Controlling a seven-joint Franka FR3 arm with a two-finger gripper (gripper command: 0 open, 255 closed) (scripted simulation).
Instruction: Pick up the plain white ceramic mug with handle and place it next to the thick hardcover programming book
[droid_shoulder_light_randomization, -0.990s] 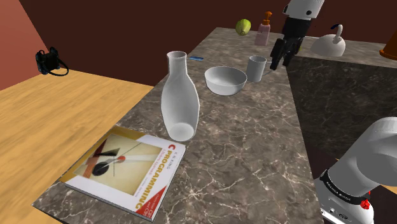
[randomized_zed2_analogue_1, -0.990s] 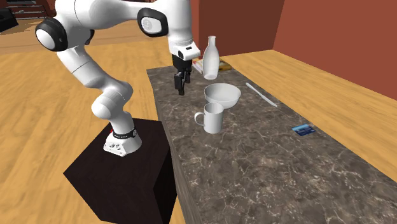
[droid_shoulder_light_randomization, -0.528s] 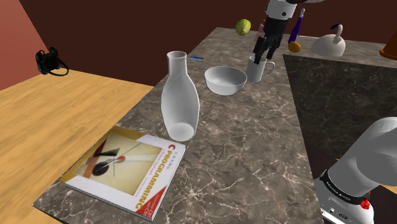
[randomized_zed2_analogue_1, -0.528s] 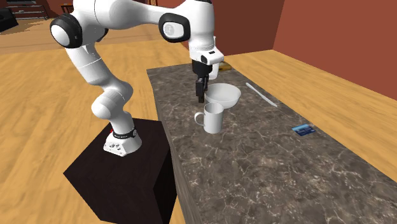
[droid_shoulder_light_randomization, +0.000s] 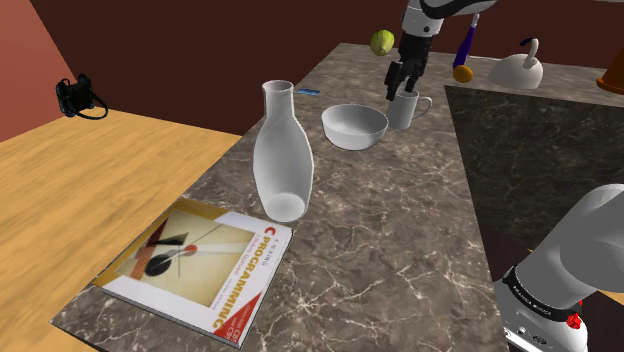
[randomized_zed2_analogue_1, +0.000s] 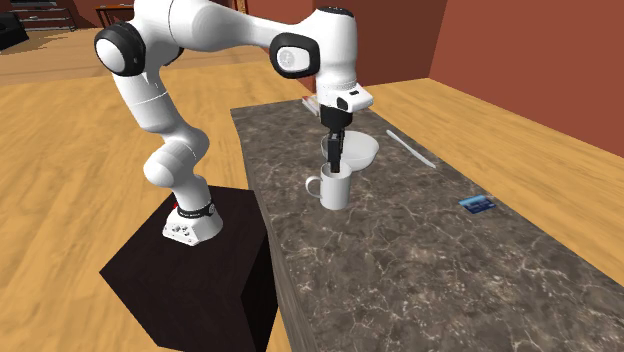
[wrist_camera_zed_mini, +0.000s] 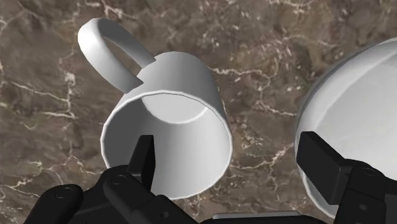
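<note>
Find the mug (droid_shoulder_light_randomization: 405, 112) upright on the bench (droid_shoulder_light_randomization: 400, 230), directly beneath the gripper (droid_shoulder_light_randomization: 396, 90), mouth open toward it. Note the handle (wrist_camera_zed_mini: 95, 57) sticking out on the side away from the bowl (droid_shoulder_light_randomization: 354, 125), clear of both fingers. In the wrist view: spread wide, gripping nothing, one finger (wrist_camera_zed_mini: 145, 159) over the mug's mouth, the other outside the wall, above the gap toward the bowl just beside. So straddling the bowl-side wall, not the whole mug. Judging from that, probably a short straight drop to pinch the wall, with care for the outer finger against the bowl's rim. After that, a long carry to the book (droid_shoulder_light_randomization: 195, 265), lying flat at the bench's other end, well apart from the gripper, beyond bowl and vase (droid_shoulder_light_randomization: 282, 150).
</note>
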